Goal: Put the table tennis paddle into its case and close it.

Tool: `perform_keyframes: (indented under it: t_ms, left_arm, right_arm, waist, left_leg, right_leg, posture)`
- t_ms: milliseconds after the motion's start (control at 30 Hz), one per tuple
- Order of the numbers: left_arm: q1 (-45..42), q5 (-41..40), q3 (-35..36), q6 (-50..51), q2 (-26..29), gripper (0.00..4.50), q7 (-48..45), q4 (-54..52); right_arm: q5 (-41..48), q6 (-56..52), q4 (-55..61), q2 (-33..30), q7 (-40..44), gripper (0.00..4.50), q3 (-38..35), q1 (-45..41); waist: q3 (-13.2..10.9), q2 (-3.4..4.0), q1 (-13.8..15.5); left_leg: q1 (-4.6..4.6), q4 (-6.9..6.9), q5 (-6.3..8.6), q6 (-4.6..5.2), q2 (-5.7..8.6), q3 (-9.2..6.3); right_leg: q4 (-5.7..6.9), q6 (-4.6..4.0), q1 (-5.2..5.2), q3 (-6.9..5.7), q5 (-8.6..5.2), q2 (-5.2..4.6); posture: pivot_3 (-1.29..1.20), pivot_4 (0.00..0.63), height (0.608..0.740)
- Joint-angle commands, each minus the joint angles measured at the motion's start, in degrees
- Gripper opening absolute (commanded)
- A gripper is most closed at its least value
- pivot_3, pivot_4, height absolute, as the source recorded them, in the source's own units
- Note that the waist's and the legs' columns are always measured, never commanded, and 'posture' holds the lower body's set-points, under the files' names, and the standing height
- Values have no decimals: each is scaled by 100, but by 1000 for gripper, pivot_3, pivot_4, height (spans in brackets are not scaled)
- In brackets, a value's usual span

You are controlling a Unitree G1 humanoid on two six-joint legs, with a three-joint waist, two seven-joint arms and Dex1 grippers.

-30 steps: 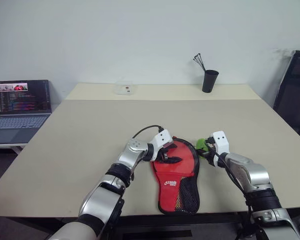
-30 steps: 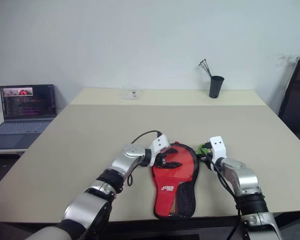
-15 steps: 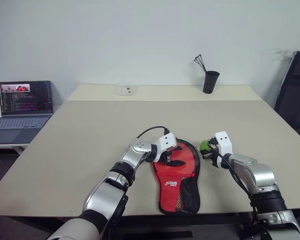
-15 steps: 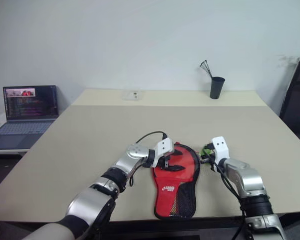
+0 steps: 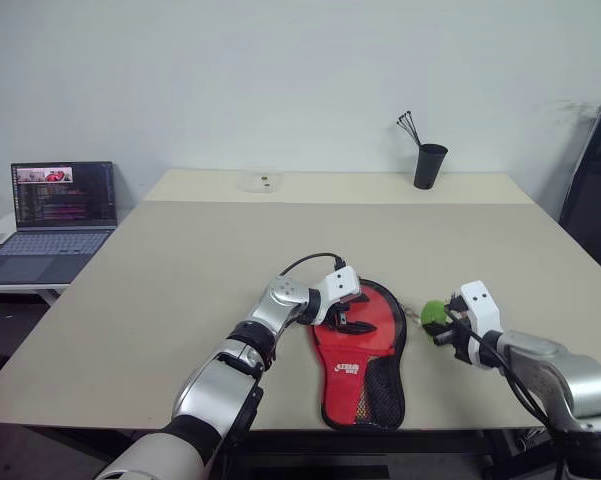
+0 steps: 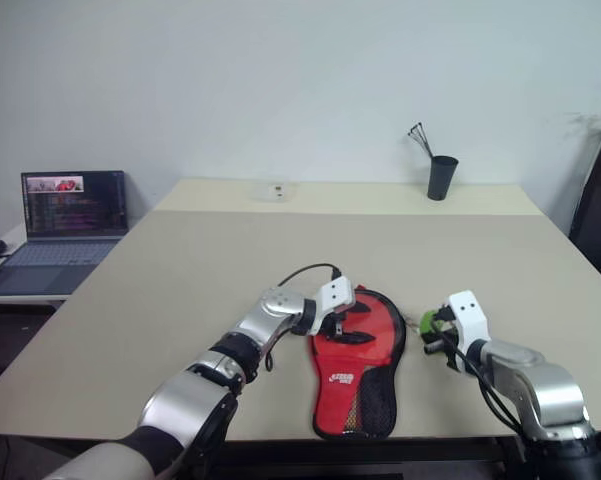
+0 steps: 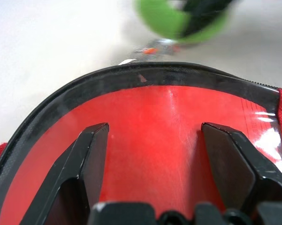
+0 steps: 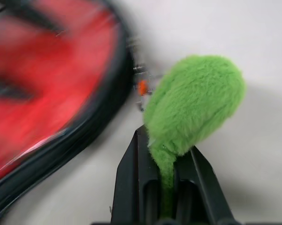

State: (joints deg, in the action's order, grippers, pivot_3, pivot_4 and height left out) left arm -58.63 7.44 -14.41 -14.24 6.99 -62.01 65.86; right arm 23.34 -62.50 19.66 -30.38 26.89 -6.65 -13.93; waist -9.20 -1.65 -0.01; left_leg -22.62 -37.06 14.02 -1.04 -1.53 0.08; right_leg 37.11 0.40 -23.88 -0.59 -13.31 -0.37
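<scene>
Now the left tool gapes over the white-logoed case; the right tool pinches a green fuzzy tab.

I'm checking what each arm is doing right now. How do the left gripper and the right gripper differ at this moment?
The left gripper is open, with nothing held, its fingers spread over the red face of the case; the right gripper is shut on a fuzzy green tab. The left gripper sits over the case; the right gripper is beside it, over bare table. Both have two black fingers.
</scene>
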Motion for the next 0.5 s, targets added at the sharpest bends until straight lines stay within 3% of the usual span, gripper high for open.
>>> perform_keyframes:
  t_ms: [33, 300, 500]
  left_arm:
    - [189, 433, -339, 169, 24, 3419, -29, 374]
    - [109, 508, -356, 161, -55, 3419, 73, 475]
    - [100, 566, -360, 144, -100, 3419, 129, 509]
  right_arm:
    - [540, -753, 1278, -86, 37, 46, -247, 614]
    - [1096, -1300, 2646, -294, 123, 46, -309, 1800]
    - [1531, -1398, 3195, -553, 346, 46, -524, 2572]
  waist:
    - [2, 1, -1]
    - [11, -2, -13]
    - [34, -13, -2]
  left_leg:
    - [7, 0, 0, 0, -1, -1]
    - [75, 2, 3, 1, -2, 0]
    - [74, 5, 3, 0, -1, -1]
  right_leg:
    - [-2, 0, 5, -1, 0, 0]
    - [-13, -1, 64, -10, -4, -3]
    - [-20, -1, 66, -8, -5, -5]
  posture:
    - [0, 150, 740]
    - [0, 150, 740]
    - [0, 150, 740]
